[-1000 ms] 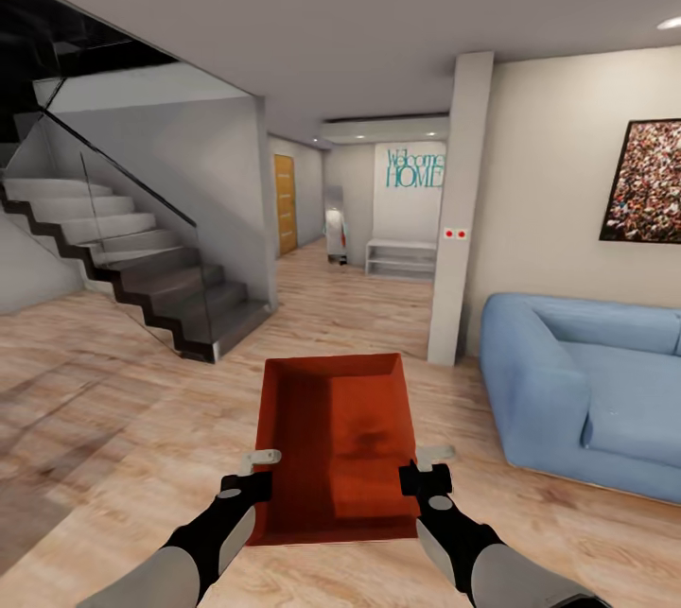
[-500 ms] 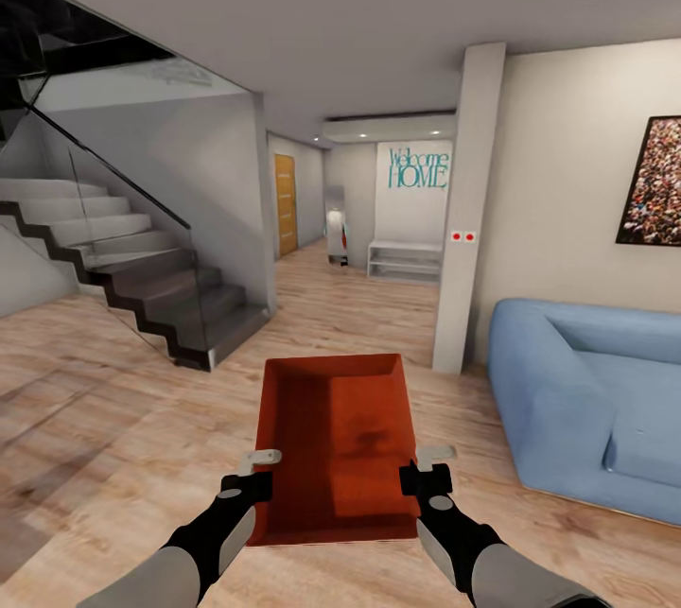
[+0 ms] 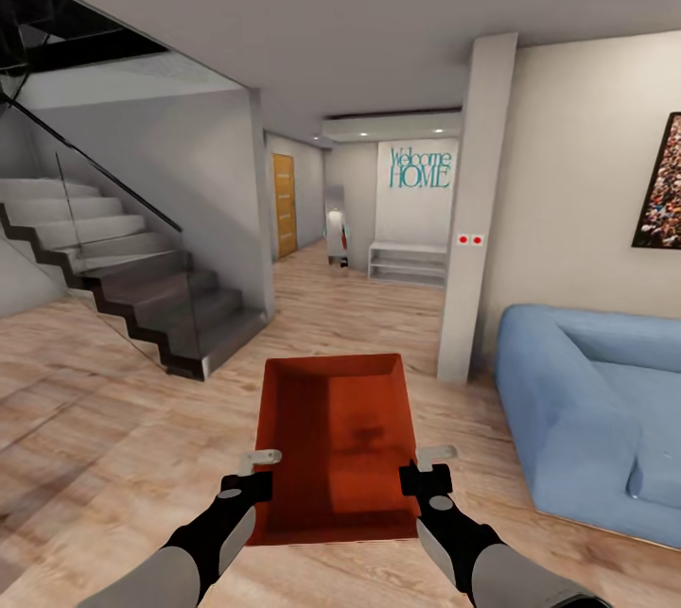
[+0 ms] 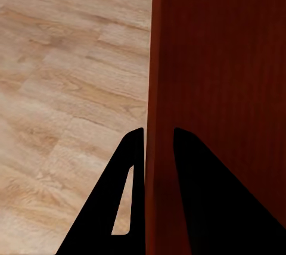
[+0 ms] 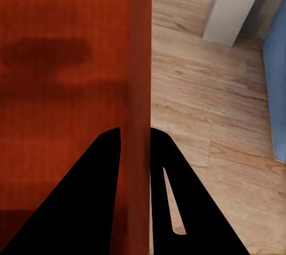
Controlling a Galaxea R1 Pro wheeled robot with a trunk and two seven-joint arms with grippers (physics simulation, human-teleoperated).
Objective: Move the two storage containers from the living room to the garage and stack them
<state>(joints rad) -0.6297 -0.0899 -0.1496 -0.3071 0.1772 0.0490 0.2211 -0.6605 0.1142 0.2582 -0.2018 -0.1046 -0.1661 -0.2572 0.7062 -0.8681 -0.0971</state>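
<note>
Left gripper (image 3: 262, 464): clamped on container's 9 o'clock wall.
Right gripper (image 3: 430, 459): clamped on 3 o'clock wall.
Storage container (image 3: 336, 442): held level above wood floor (image 3: 113, 419).
Sofa (image 3: 596, 409): 3 o'clock.
Stairs (image 3: 132, 282): 10 o'clock.

storage container (image 3: 336, 442): smooth matt red-orange, plastic-like
floor (image 3: 104, 419): light wood planks, faint sheen
sofa (image 3: 591, 405): soft blue cloth, matt
stair rail (image 3: 123, 239): clear glossy glass
pillar (image 3: 478, 211): plain matt white

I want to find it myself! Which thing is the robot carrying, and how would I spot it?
Look at the light wood floor between the grey stairs and the blue sofa. Low in front, the left gripper and right gripper pinch opposite side walls of the storage container. It is the one red-orange, shallow, empty box there.
</note>
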